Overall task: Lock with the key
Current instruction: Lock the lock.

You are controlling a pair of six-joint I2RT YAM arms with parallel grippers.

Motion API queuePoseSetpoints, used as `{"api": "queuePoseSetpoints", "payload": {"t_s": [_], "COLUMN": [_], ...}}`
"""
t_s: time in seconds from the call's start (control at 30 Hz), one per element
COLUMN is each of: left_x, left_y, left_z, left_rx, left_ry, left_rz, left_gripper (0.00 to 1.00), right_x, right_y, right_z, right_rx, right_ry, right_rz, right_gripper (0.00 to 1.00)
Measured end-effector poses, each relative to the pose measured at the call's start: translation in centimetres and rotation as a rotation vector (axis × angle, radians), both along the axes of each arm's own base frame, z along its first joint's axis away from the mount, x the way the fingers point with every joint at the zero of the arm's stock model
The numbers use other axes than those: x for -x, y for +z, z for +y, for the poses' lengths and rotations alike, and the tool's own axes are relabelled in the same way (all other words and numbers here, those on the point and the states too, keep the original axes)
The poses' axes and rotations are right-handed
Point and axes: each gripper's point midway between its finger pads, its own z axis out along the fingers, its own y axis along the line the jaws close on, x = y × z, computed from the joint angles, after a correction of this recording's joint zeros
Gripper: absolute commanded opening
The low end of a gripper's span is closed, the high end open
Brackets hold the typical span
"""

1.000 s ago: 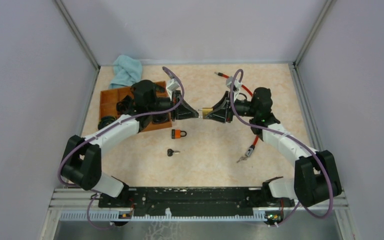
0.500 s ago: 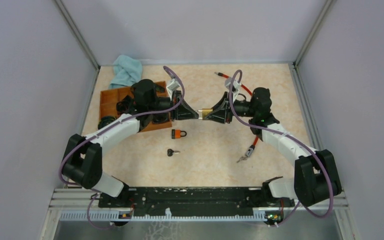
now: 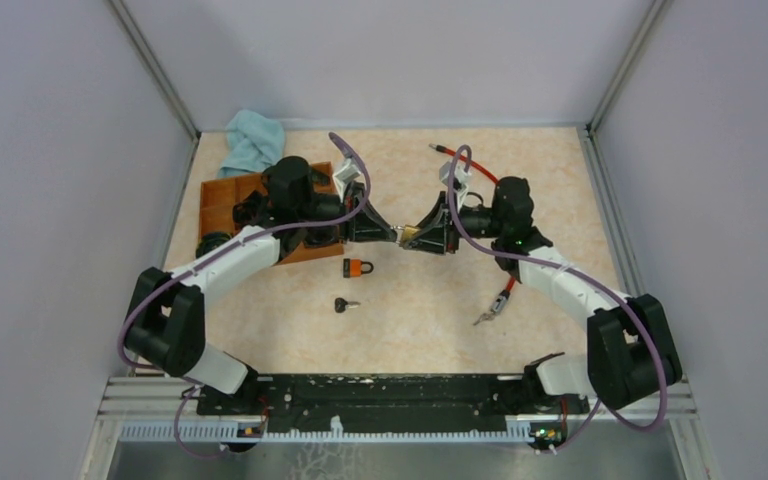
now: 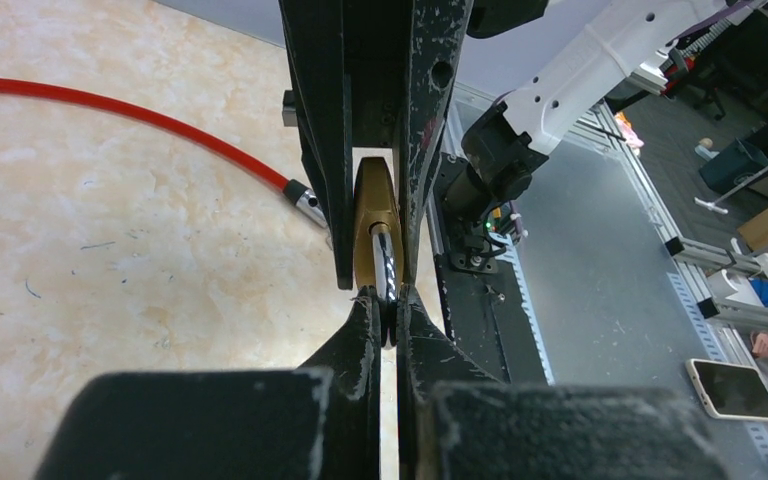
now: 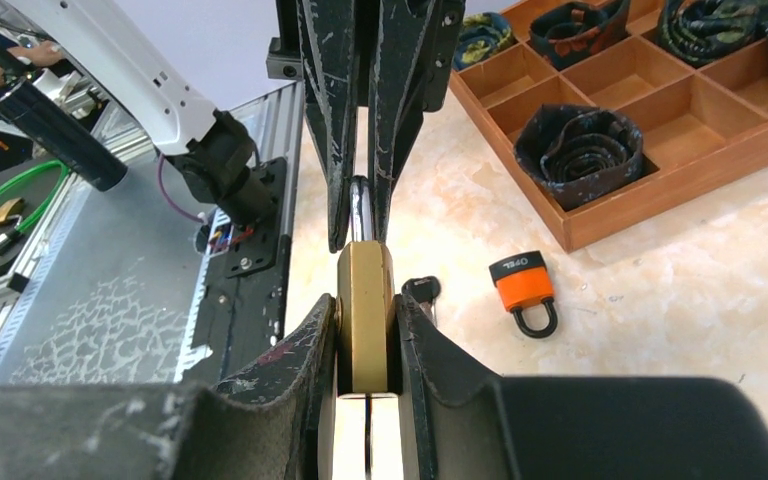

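My right tool (image 3: 423, 236) clamps the brass padlock (image 5: 364, 320) steady, just right of the wooden tray (image 3: 222, 195), while my left tool (image 4: 388, 308) is pinched tight on its shackle.

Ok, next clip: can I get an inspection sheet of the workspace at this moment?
Surface: beige marbled table, a few small scuff marks.
Job's things: brass padlock held off the table; silver shackle at its end.
Clutter: orange padlock, black-headed key, wooden tray with rolled fabric strips, teal cloth, red cable lock.
Grippers: left end effector shut on the silver shackle; right end effector shut on the brass padlock.
Cables: purple cables looped along both arms, clear of the lock.
Surroundings: grey enclosure walls; metal rail at the near edge.
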Motion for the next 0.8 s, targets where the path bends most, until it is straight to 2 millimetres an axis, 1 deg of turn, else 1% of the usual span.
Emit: {"api": "queuePoseSetpoints", "payload": {"t_s": [0.27, 0.47, 0.5, 0.57, 0.8], "left_x": [-0.2, -0.8, -0.9, -1.2, -1.5], "left_y": [-0.2, 0.0, 0.0, -0.1, -0.9], "left_z": [0.0, -0.3, -0.4, -0.6, -0.6], "left_rx": [-0.025, -0.059, -0.065, -0.083, -0.136], "left_ry": [0.033, 0.084, 0.093, 0.107, 0.127], "left_rz": [-0.059, -0.107, -0.116, -0.139, -0.201], "left_gripper": [0.00, 0.00, 0.00, 0.00, 0.00], "right_x": [0.5, 0.4, 0.3, 0.1, -0.2], "right_y": [-1.5, -2.3, -2.4, -2.7, -3.4], "right_z": [0.4, 0.7, 0.7, 0.6, 0.5], "right_rx": [0.044, 0.070, 0.074, 0.084, 0.112], "right_ry": [0.009, -0.009, -0.013, -0.022, -0.042], "right_rz": [0.011, -0.009, -0.010, -0.016, -0.030], "right_gripper": [0.00, 0.00, 0.01, 0.08, 0.46]}}
